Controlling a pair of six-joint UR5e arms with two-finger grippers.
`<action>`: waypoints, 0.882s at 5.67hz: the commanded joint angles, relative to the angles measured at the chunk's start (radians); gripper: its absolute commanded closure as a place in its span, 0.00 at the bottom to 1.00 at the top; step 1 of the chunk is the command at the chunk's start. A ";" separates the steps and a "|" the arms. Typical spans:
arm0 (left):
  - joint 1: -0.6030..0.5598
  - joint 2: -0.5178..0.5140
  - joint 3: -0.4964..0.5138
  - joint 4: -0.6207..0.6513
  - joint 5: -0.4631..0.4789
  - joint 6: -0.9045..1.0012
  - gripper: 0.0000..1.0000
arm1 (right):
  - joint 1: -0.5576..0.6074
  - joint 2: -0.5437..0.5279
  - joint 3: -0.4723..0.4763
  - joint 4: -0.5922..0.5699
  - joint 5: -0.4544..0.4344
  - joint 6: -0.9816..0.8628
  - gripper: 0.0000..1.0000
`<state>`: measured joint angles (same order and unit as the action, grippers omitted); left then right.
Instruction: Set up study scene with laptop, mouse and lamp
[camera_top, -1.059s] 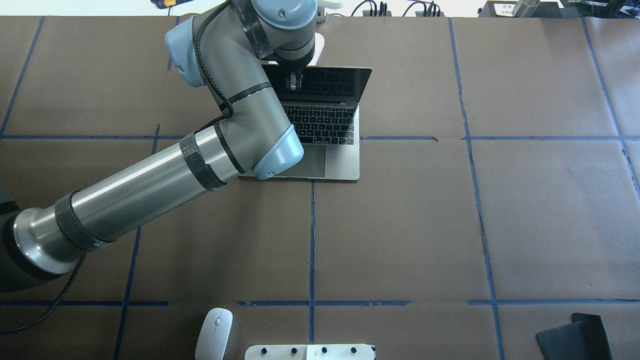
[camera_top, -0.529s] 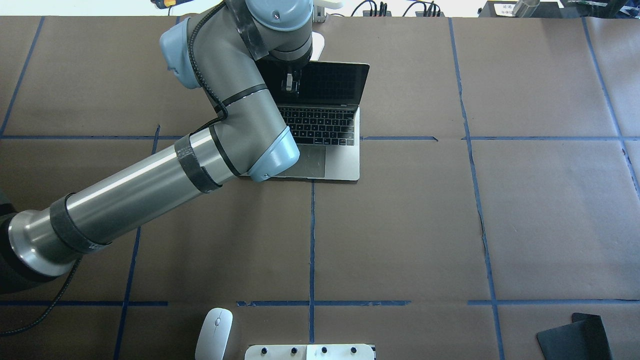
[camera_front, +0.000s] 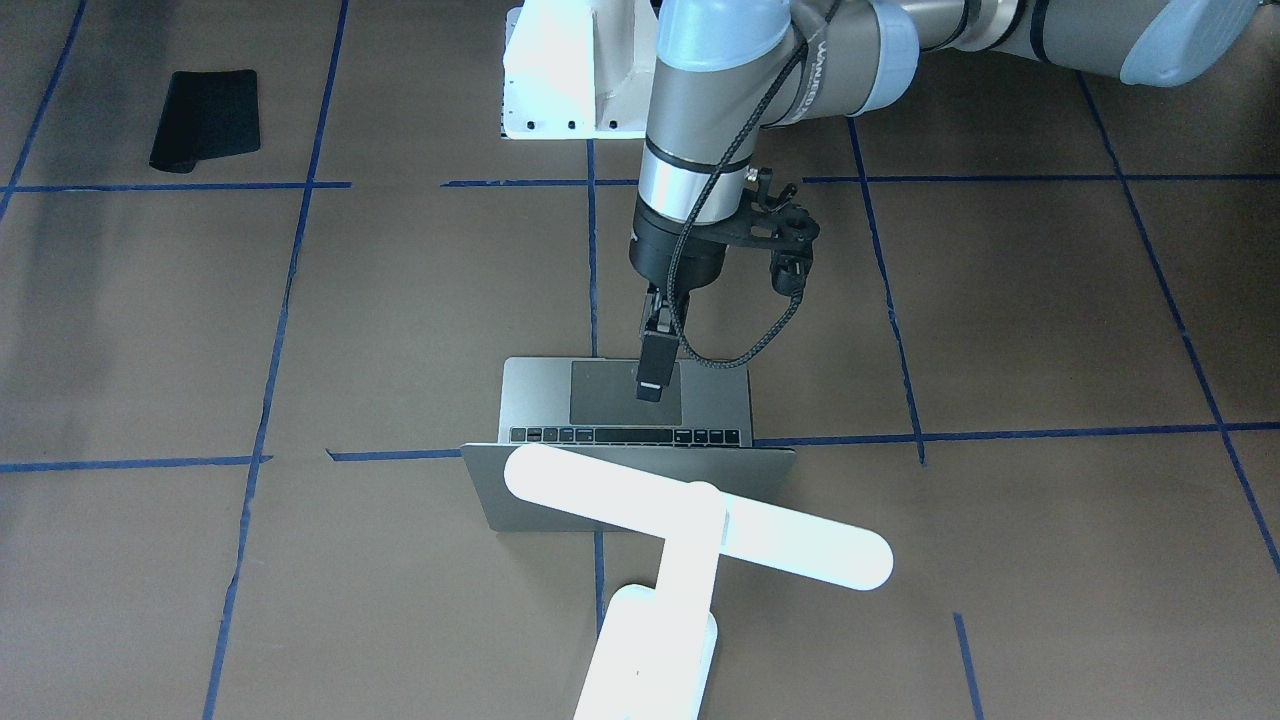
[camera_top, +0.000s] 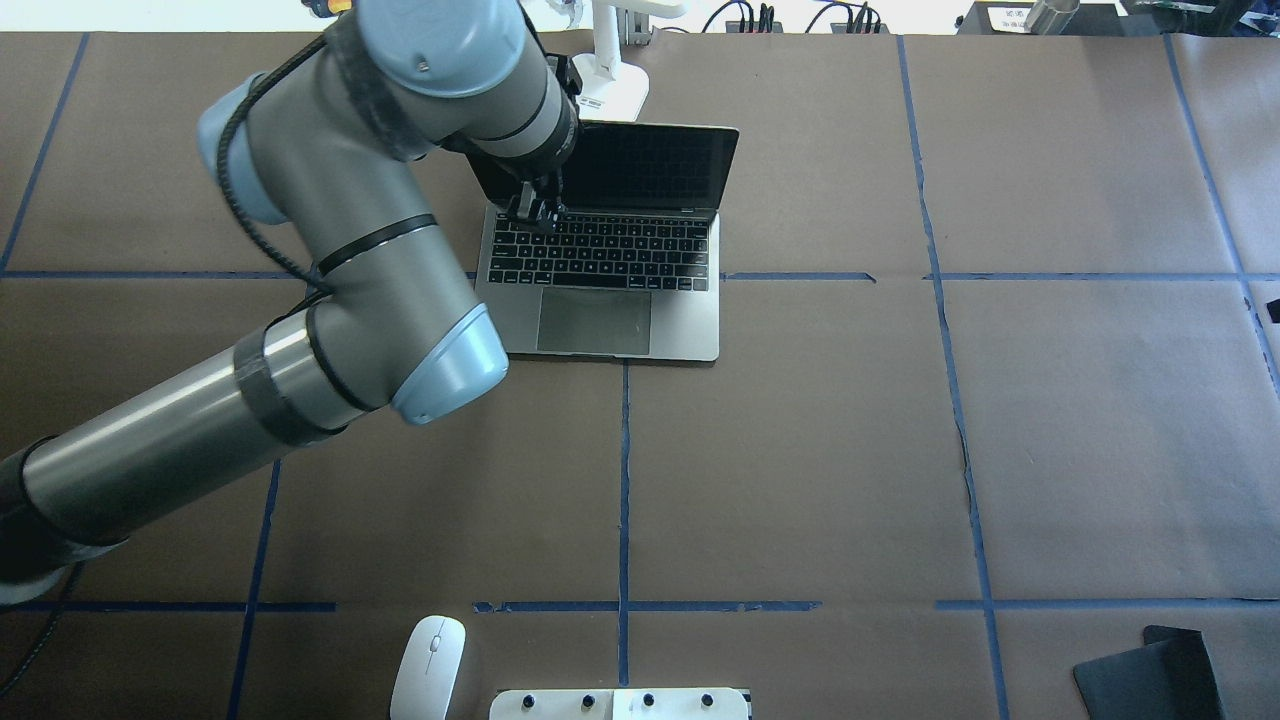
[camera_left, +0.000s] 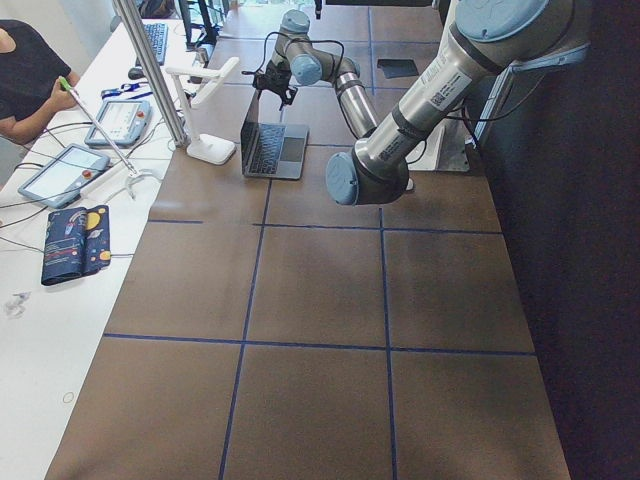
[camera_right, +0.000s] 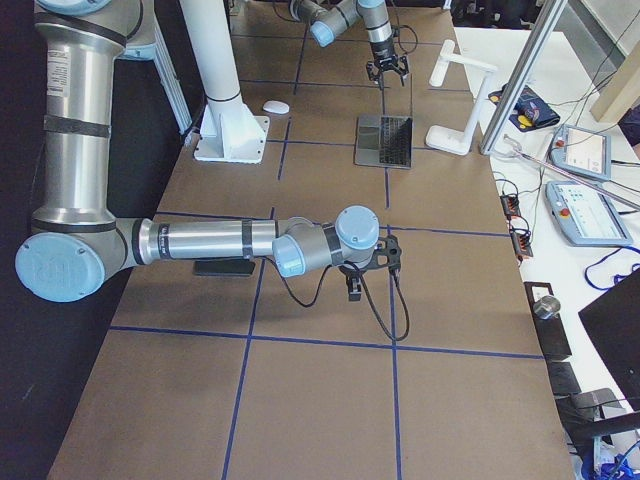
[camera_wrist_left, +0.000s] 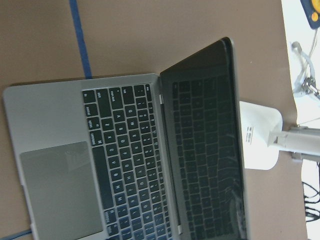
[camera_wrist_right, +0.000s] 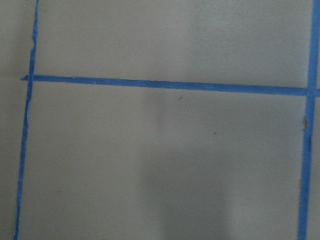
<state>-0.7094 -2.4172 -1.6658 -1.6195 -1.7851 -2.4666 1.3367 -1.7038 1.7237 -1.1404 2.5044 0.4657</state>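
The grey laptop lies open at the table's far middle, its dark screen tilted back. The left wrist view looks down on its keyboard. My left gripper hangs above the laptop, clear of it, fingers apart and holding nothing. The white lamp stands just behind the lid, its base at the table's far edge. At the near edge, left of centre, lies the white mouse. My right gripper hovers low over bare table; I cannot tell if it is open.
A black soft pad lies at the near right corner. A white bolted pedestal sits at the near edge beside the mouse. Blue tape lines cross the brown table cover. Tablets and cables lie on the side bench beyond the lamp.
My left arm has swung left and pulled back from the screen; its gripper now hangs over the keyboard's left end. The lid tipped slightly further back earlier and has since stayed put.
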 joint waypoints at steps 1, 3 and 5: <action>0.034 0.122 -0.160 0.006 -0.013 0.160 0.01 | -0.219 -0.106 0.031 0.415 -0.127 0.516 0.00; 0.141 0.260 -0.290 0.007 -0.007 0.295 0.00 | -0.422 -0.279 0.207 0.436 -0.297 0.686 0.00; 0.236 0.349 -0.365 0.006 -0.001 0.531 0.00 | -0.564 -0.356 0.208 0.557 -0.390 0.868 0.00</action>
<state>-0.5226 -2.1181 -1.9865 -1.6127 -1.7885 -2.0374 0.8557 -2.0247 1.9254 -0.6378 2.1734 1.2237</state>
